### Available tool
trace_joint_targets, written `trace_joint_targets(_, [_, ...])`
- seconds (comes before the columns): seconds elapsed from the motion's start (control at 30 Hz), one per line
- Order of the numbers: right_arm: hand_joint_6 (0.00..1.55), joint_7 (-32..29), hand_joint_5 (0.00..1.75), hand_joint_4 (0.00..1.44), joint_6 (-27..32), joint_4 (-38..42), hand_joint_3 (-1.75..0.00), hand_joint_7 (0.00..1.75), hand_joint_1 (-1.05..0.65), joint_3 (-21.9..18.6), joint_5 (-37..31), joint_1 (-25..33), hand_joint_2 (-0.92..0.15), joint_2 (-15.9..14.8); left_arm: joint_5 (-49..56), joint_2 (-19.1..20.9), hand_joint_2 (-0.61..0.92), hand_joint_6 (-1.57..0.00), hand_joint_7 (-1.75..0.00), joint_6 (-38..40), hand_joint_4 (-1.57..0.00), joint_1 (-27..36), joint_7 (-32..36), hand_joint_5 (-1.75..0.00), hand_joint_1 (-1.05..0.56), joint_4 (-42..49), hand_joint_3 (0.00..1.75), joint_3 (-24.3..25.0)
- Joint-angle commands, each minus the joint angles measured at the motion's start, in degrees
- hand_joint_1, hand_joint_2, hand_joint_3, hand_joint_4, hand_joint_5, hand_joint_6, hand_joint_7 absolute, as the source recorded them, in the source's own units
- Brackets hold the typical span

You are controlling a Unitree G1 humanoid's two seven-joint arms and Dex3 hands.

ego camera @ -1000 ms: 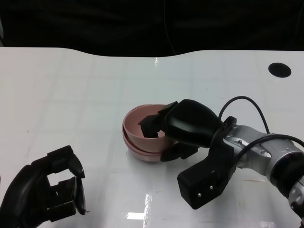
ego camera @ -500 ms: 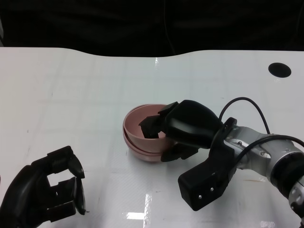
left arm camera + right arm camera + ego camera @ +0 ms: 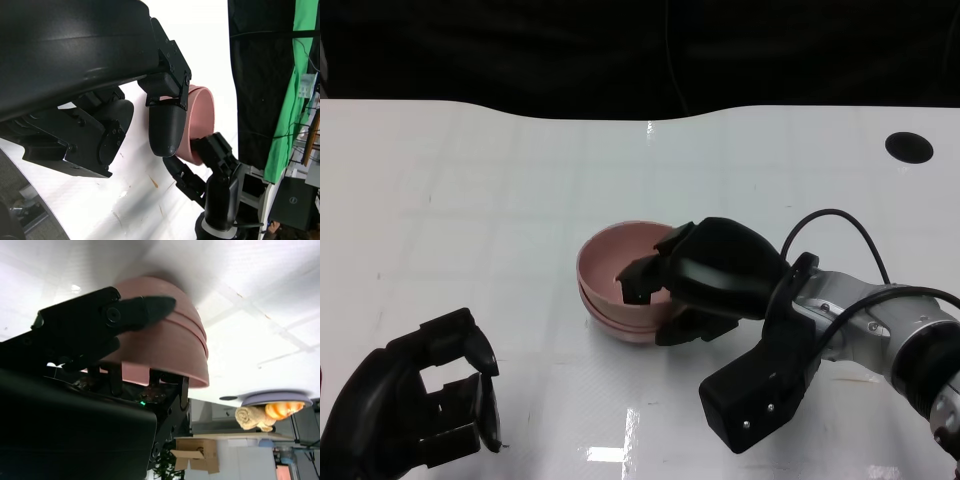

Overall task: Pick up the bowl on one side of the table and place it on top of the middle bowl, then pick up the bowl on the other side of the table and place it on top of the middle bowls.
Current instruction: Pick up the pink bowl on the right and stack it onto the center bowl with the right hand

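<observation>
Pink bowls (image 3: 606,272) are nested in a stack at the middle of the white table (image 3: 470,200). My right hand (image 3: 720,268) grips the top bowl at its right rim, some fingers inside it and the thumb outside below. The right wrist view shows a black finger (image 3: 131,312) lying on the top bowl's (image 3: 172,347) outer wall, with lower rims showing beneath. My left hand (image 3: 415,405) rests at the table's near left, fingers curled in on nothing. In the left wrist view its fingers (image 3: 167,131) are in front of the bowl stack (image 3: 201,115) and the right hand (image 3: 216,159).
A round black hole (image 3: 908,147) lies in the table top at the back right. A black cable (image 3: 840,222) loops over my right forearm. Beyond the table's curved far edge all is dark.
The top bowl, tilted before, has come down to sit more level in the stack, the right hand lowering with it. The left hand has not moved.
</observation>
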Motion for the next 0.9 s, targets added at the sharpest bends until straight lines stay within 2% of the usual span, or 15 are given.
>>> trace_joint_targets(0.03, [0.49,7.18,0.25,0.31,0.18,0.07,-0.60,0.04,-0.78,0.15,1.33,-1.45,-0.92,-1.47,0.16,0.20,0.88,-0.65,-1.75,0.89,-0.81,0.40,1.23,-1.75,0.31,-1.17,1.26,0.22])
trace_joint_targets(0.07, [0.34,9.87,0.14,0.16,1.06,-0.28,-0.66,0.02,-0.85,0.15,1.60,-1.40,-0.92,-1.49,0.18,0.21,0.88,-0.65,-1.75,0.74,-0.80,0.46,1.18,-1.75,0.31,-1.20,1.26,0.18])
trace_joint_targets(0.1, [0.23,11.61,0.07,0.08,1.74,-0.71,-0.70,0.01,-0.89,0.08,1.75,-1.28,-0.92,-1.51,0.17,0.20,0.88,-0.64,-1.75,0.58,-0.80,0.50,1.10,-1.75,0.31,-1.18,1.26,0.16])
trace_joint_targets(0.17, [0.07,13.03,0.01,0.02,4.00,-2.15,-0.76,0.00,-0.97,0.67,0.48,-0.86,-0.92,-1.64,-0.09,0.16,0.89,-0.64,-1.75,0.39,-0.80,0.51,0.76,-1.75,0.31,-0.99,1.25,0.21])
trace_joint_targets(0.23, [0.01,12.93,0.00,0.00,6.33,-3.61,-0.85,0.00,-1.02,1.63,-1.29,-0.26,-0.92,-1.87,-0.32,0.19,0.89,-0.63,-1.75,0.83,-0.80,0.43,0.78,-1.75,0.30,-1.00,1.24,0.27])
trace_joint_targets(0.47, [0.00,11.96,0.00,0.00,9.10,-5.03,-0.90,0.00,-1.05,3.08,-3.01,0.71,-0.92,-2.34,-0.30,0.11,0.89,-0.63,-1.75,0.73,-0.79,0.14,0.82,-1.75,0.30,-0.51,1.23,0.40])
trace_joint_targets(0.73, [0.00,10.78,0.00,0.00,9.09,-5.83,-0.92,0.00,-1.04,3.43,-3.64,0.98,-0.92,-2.93,-0.29,0.01,0.90,-0.64,-1.75,1.18,-0.81,0.09,1.10,-1.75,0.30,-0.84,1.22,0.44])
trace_joint_targets(0.9, [0.00,11.15,0.00,0.00,7.54,-10.39,-0.83,0.00,-0.99,1.45,-1.80,2.25,-0.92,-6.33,-0.07,-0.05,0.91,-0.65,-1.75,1.11,-0.81,0.23,1.23,-1.75,0.30,-1.14,1.20,0.37])
